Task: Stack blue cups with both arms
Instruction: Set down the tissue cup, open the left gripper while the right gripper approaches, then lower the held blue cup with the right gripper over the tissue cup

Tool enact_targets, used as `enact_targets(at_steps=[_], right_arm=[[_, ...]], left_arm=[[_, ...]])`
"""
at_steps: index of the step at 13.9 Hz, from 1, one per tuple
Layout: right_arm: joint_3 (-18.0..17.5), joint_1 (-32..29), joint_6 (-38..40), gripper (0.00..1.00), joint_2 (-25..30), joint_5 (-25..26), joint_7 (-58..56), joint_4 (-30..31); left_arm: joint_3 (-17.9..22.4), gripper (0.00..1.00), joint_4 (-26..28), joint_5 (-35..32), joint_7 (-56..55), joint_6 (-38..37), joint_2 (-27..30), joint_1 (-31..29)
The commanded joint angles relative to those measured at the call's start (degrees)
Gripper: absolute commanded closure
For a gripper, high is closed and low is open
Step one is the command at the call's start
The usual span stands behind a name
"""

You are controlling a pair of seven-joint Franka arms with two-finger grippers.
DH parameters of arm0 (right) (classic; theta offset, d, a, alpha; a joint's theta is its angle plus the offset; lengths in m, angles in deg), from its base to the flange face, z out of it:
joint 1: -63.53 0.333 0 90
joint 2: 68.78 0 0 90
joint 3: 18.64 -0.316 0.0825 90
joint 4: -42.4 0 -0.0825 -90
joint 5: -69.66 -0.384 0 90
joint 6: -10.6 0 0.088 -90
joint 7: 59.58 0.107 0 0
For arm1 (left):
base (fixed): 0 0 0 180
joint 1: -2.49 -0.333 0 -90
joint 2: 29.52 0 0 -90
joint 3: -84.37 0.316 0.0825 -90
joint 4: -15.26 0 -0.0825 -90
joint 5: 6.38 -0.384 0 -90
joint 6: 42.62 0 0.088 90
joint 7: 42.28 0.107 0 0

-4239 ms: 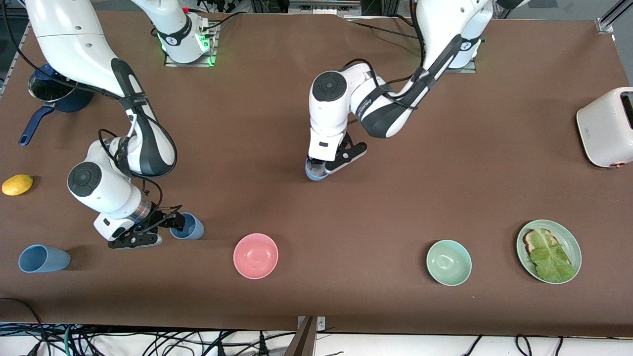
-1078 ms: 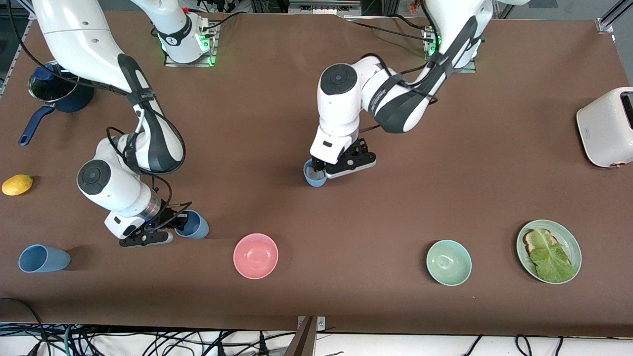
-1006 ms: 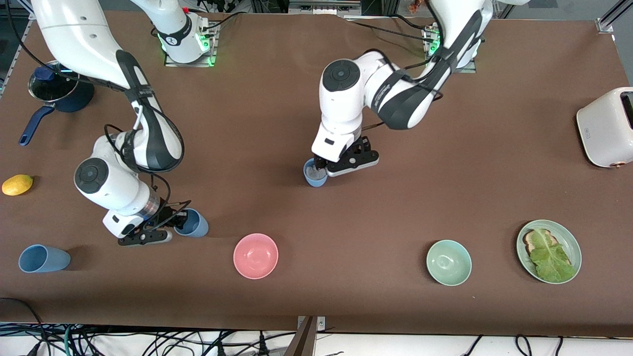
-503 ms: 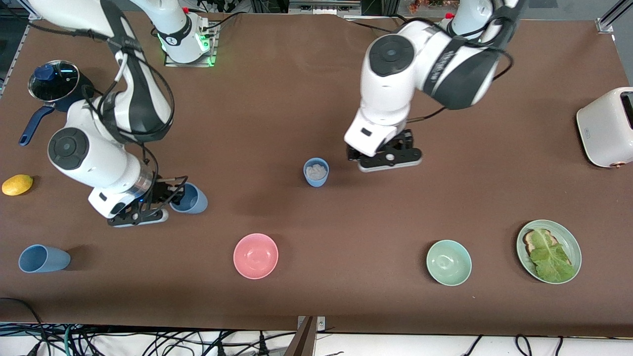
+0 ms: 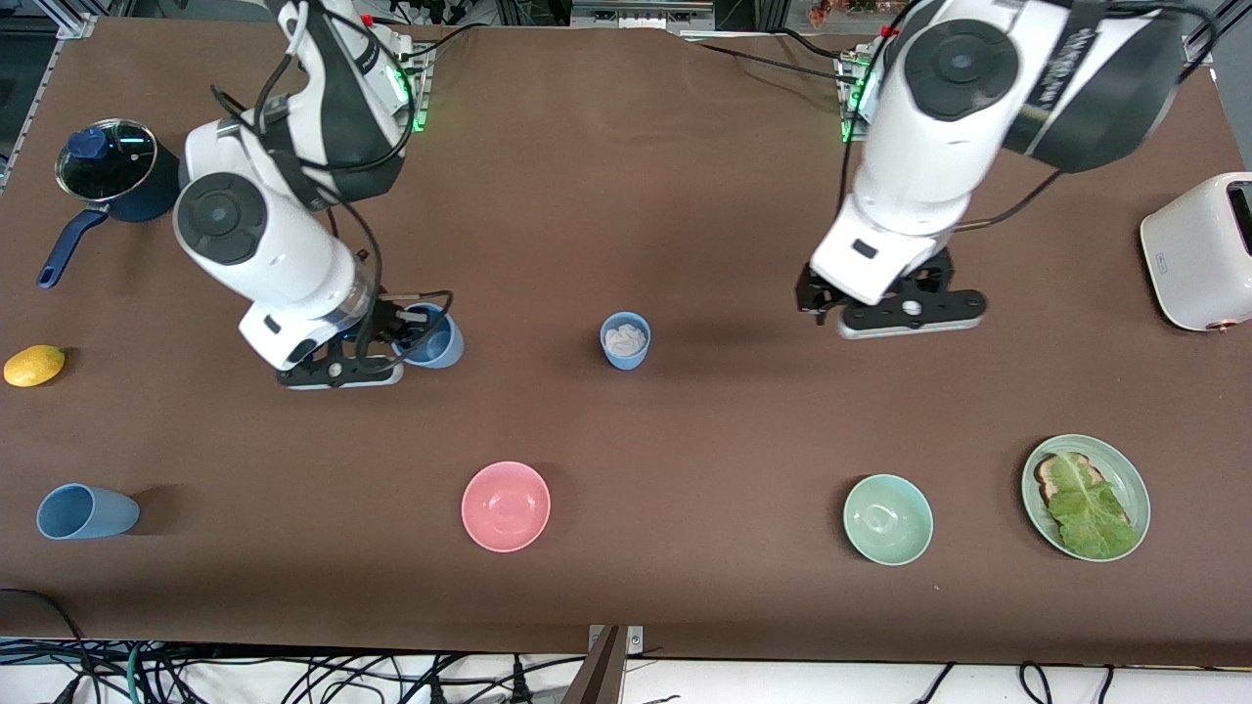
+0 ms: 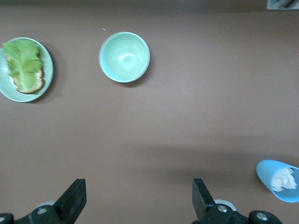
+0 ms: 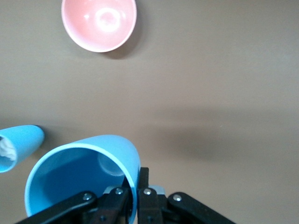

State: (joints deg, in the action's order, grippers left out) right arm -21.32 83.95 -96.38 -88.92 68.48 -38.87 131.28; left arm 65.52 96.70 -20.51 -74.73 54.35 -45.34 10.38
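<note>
One blue cup (image 5: 625, 340) stands upright at the table's middle with something white inside; it also shows in the left wrist view (image 6: 279, 179) and the right wrist view (image 7: 16, 145). My right gripper (image 5: 407, 334) is shut on the rim of a second blue cup (image 5: 433, 337), tilted and held above the table toward the right arm's end from the standing cup. In the right wrist view the fingers (image 7: 145, 184) pinch that cup's wall (image 7: 79, 172). A third blue cup (image 5: 84, 511) lies on its side near the front corner. My left gripper (image 5: 895, 308) hangs open and empty over bare table (image 6: 138, 203).
A pink bowl (image 5: 506, 506) and a pale green bowl (image 5: 887, 518) sit near the front edge, with a green plate of toast and lettuce (image 5: 1125, 469) beside the green bowl. A navy saucepan (image 5: 112, 176), a lemon (image 5: 34, 365) and a white toaster (image 5: 1198, 249) stand at the table's ends.
My left gripper let go of the middle cup, rose and swung toward the left arm's end. My right gripper lifted its cup and carried it up toward the middle cup.
</note>
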Motion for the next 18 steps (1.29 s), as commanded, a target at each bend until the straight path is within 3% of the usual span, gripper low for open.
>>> enact_targets(at_steps=[1,4,6,9,12,18], right_arm=[[0.4,3.5,1.4,1.0,-1.3,0.7,5.8,-3.5],[0.5,7.3,1.1,1.0,-4.3,0.7,12.0,-6.8],[0.5,9.4,0.3,1.0,-5.3,0.6,15.4,-7.3],[0.5,13.0,-0.1,1.0,-8.2,0.7,22.0,-10.6],[0.5,15.6,-0.8,1.0,-11.6,0.8,26.6,-14.3],[2.5,21.0,-3.2,1.0,-14.0,1.1,34.0,-14.3]], left_arm=[[-0.3,0.0,0.8,1.7,6.5,-0.9,3.6,-4.5],[-0.1,0.0,1.0,3.2,16.5,-1.8,6.4,-9.6],[2.7,0.0,1.0,7.3,19.3,-1.8,8.0,-11.2],[8.6,0.0,1.2,12.3,28.5,-1.8,9.5,-11.1],[10.4,0.0,1.4,12.4,31.0,-1.9,11.0,-10.9],[13.7,0.0,2.9,12.6,34.8,-7.7,15.3,-10.3]])
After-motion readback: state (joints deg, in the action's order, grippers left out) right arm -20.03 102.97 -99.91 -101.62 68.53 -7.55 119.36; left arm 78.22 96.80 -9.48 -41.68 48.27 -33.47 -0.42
